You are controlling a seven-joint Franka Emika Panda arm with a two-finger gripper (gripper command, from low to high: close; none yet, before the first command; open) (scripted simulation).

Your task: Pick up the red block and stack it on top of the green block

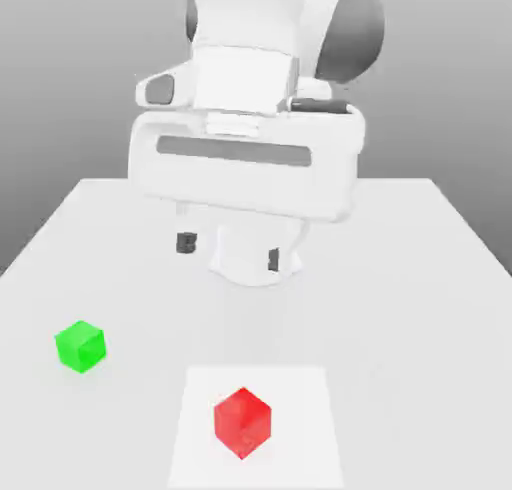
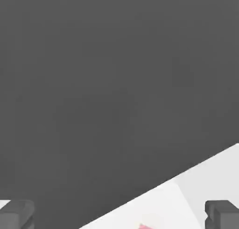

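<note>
With its fingers spread apart and empty, the gripper (image 1: pixel 229 251) hangs high above the table (image 1: pixel 420 268), so a descent off-centre could knock the red block (image 1: pixel 242 422), at its six o'clock, toward the green block (image 1: pixel 80 346) at eight.

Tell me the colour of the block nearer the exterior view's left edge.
Bright green: the green block, seen best in the exterior view.
</note>
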